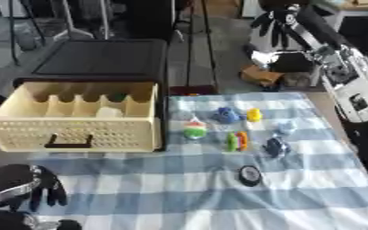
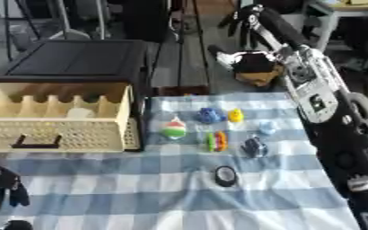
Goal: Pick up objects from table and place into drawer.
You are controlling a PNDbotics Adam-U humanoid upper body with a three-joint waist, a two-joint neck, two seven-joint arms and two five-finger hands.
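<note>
On the worktop [image 1: 179, 202]: toys are kept beside the drawer [image 1: 77, 117], pulled out for loading.
Right robot hand [image 1: 275, 24]: raised, fingers relaxed, nothing held.
Left robot hand [image 1: 42, 186]: idle, open.

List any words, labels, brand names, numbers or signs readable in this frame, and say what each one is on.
None can be read.
Right arm's white casing: dark marks, too blurred to read as text.
Round black object on the checked cloth: a pale ring on top, no legible lettering.
Cream drawer and the small coloured objects: no print visible.
</note>
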